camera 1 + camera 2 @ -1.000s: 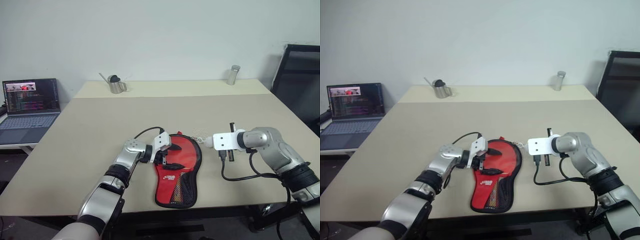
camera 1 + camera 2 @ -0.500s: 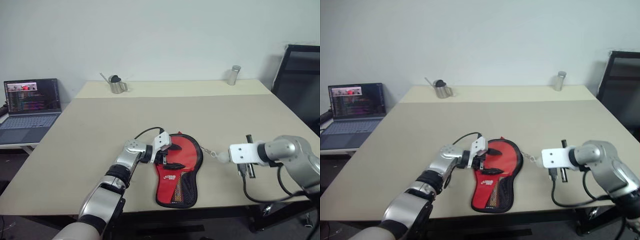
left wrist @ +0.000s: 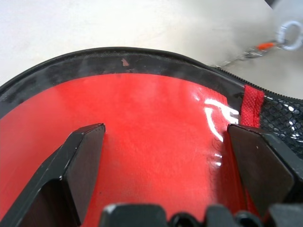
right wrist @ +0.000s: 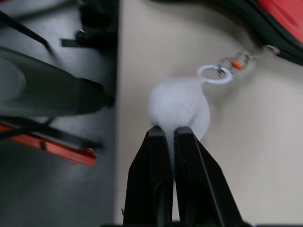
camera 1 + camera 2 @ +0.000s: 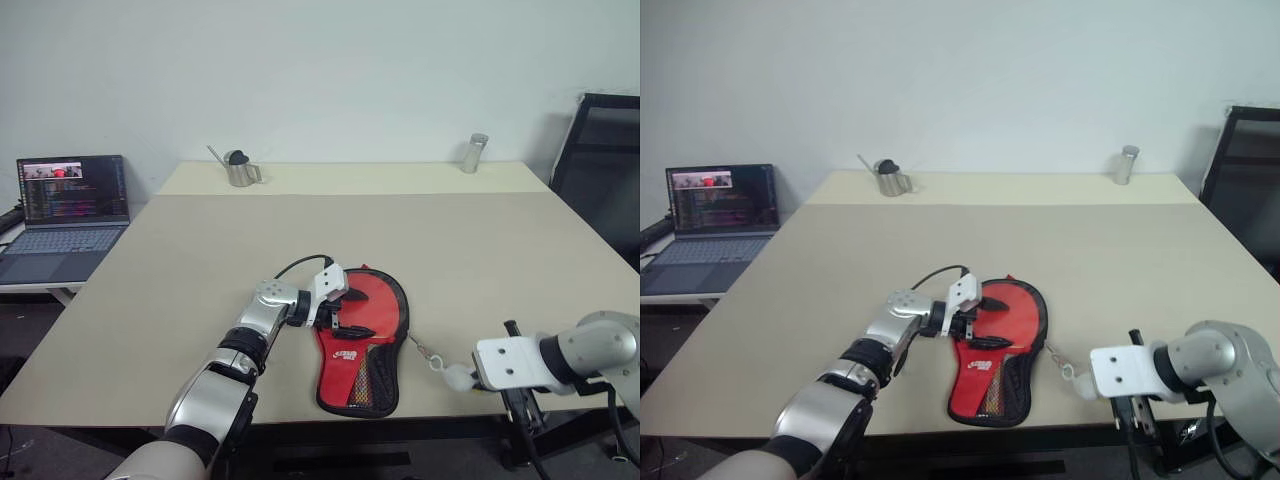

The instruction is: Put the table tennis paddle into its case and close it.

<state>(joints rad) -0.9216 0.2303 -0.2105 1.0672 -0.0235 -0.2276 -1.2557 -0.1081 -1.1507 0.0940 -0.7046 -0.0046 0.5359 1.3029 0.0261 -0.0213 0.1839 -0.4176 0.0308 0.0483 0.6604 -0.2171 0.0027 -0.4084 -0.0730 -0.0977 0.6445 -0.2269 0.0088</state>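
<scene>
While the case (image 5: 363, 340) is lying flat near the front edge of the table (image 5: 200, 240), you are pressing on its round red end with the left gripper (image 5: 333, 305), whose fingers (image 3: 80, 156) are standing wide apart on the red face, clamping nothing. Your right gripper (image 4: 169, 137) is pinching the white pompom (image 4: 180, 106) with its fingers closed on the fluff, out past the case toward the table's front right corner; the short chain (image 5: 421, 349) is running from the pompom to the black zip rim. The paddle is not visible as a separate thing, so it is presumably sitting inside the case; mesh is showing at the narrow end, and you cannot tell how far the zip has closed. Judging by looks, the pouch is soft and light and would be sliding without the left hold. The pompom is squashy and the chain thin, so be pulling steadily along the rim, not jerking.
</scene>
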